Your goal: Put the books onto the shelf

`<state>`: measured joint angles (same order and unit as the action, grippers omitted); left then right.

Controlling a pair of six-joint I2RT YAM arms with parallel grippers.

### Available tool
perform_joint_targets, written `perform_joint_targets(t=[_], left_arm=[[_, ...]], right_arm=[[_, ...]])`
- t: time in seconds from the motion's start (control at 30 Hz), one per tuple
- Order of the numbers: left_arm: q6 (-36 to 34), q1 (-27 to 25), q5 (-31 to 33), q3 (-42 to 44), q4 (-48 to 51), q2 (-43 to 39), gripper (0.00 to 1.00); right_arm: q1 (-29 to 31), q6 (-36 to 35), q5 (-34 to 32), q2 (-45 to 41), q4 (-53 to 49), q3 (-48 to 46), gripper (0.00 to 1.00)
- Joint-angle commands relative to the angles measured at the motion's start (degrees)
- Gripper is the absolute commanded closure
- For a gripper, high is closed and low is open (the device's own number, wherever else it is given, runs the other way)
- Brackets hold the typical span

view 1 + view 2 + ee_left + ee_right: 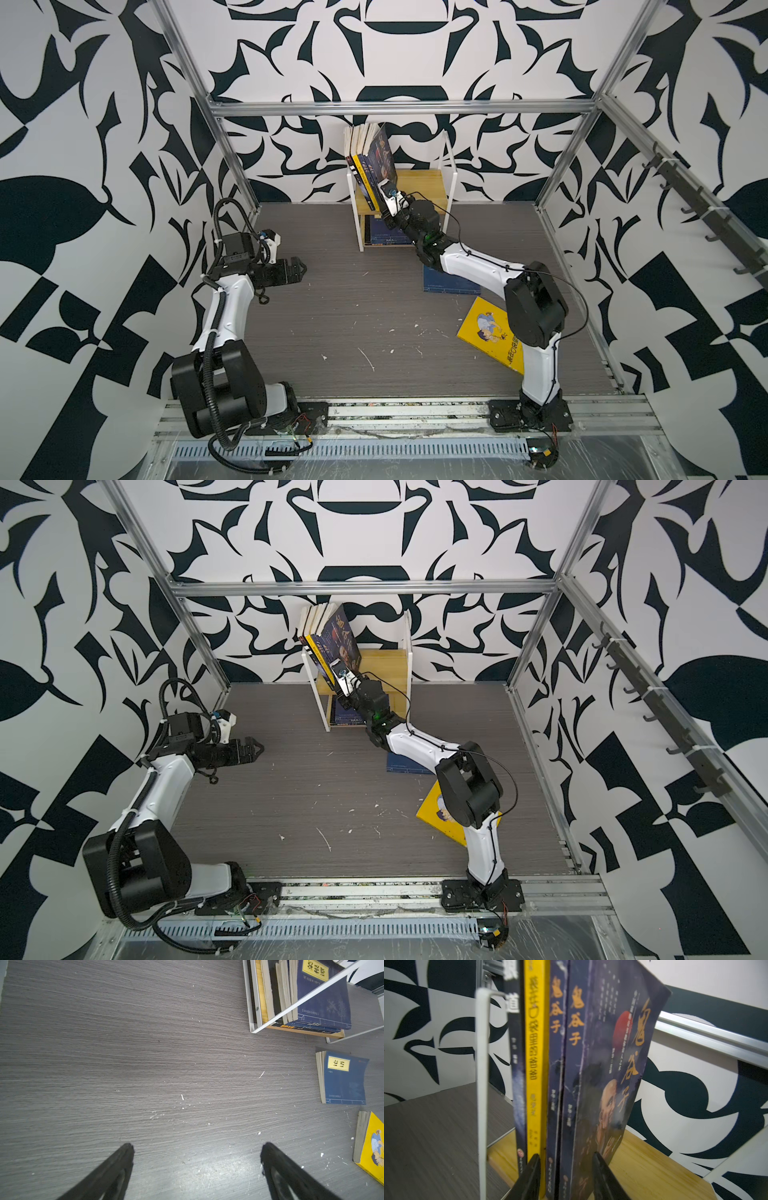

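The shelf (pixel 424 183) (pixel 386 663) stands at the back middle of the table. Several books (pixel 368 166) (pixel 328 638) stand upright on its upper board, leaning against the left white frame; more books (pixel 384 237) (pixel 324 1001) lie flat on the lower board. My right gripper (pixel 384 195) (pixel 338 675) (pixel 566 1159) is open at the foot of the upright row, its fingers straddling the two dark blue calligraphy books (pixel 591 1084) beside a yellow spine (pixel 534 1064). A navy book (pixel 451 284) (pixel 345 1078) and a yellow cartoon book (pixel 490 332) (pixel 372 1147) lie on the table under my right arm. My left gripper (pixel 297 268) (pixel 253 748) (pixel 197 1147) hovers open and empty at the left.
Aluminium frame posts (pixel 232 158) and a crossbar (pixel 399 109) fence the back and sides. A rail of dark hooks (pixel 706 208) runs along the right wall. Both arm bases sit on the metal rail (pixel 407 411) at the front edge.
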<state>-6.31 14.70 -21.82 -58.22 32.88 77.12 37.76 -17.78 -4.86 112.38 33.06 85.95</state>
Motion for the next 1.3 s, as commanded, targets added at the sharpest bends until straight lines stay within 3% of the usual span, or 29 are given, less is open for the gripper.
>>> perform_joint_targets(t=[0.0, 0.2, 0.47, 0.83, 1.27], left_arm=[[-0.55, -0.02, -0.24, -0.34, 2.06, -0.91, 0.01], [-0.47, -0.02, -0.71, -0.38, 2.10, -1.18, 0.00], [-0.40, -0.11, -1.11, -0.25, 2.11, -1.69, 0.01], [-0.58, -0.11, -0.85, -0.54, 2.71, -2.59, 0.01], [-0.60, -0.28, -1.49, 0.12, 2.30, -2.94, 0.01]], right_arm=[[-0.09, 0.77, 2.77, -5.99, 2.59, -3.29, 0.57], [-2.14, 4.75, 2.49, -8.71, -0.03, -6.11, 0.64], [-5.55, 8.54, -3.06, -3.43, -9.35, 3.24, 1.00], [-8.49, 15.57, -8.24, 11.21, -22.38, 24.85, 1.00], [-9.51, 21.33, 0.04, 27.63, -27.61, 46.97, 1.00]])
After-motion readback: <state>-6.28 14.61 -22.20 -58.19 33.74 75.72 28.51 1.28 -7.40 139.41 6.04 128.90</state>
